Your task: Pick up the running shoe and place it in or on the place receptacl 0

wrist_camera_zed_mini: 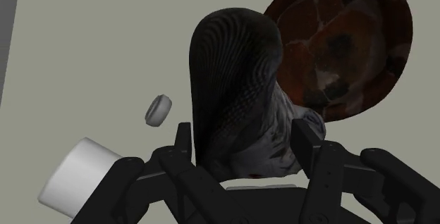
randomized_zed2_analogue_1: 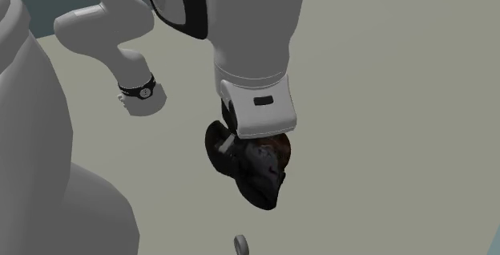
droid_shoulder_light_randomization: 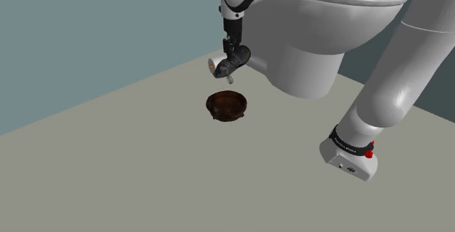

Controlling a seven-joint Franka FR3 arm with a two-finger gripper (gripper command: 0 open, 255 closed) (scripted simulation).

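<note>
Above the grey floor [droid_shoulder_light_randomization: 109,165] in front of the toilet [droid_shoulder_light_randomization: 321,41], close to the floor's far edge where it meets the wall [droid_shoulder_light_randomization: 73,33], I hold the running shoe [wrist_camera_zed_mini: 236,82] clear of the ground. My jaws are closed partway on it, with a finger [wrist_camera_zed_mini: 185,147] on each side pinching the dark, ribbed upper. Its rounded end points away from me, though I cannot tell whether that is toe or heel. Gripping near one end leaves the other free to go down first.

The receptacle, a reddish-brown bowl [wrist_camera_zed_mini: 338,46], sits on the floor just beyond that free end. In the shoulder view it lies below my hand, and in the second exterior view the shoe covers part of it. I judge the pick done and the carry nearly so. The shoe hangs beside the bowl's middle rather than over it, so a short shift and a lowering come before any release.

A white cylinder [wrist_camera_zed_mini: 77,177] lies on its side on the floor, with a small grey disc [wrist_camera_zed_mini: 159,110] near it. Both are on the shoe's other side from the bowl, so neither, as I judge it, blocks the way.
</note>
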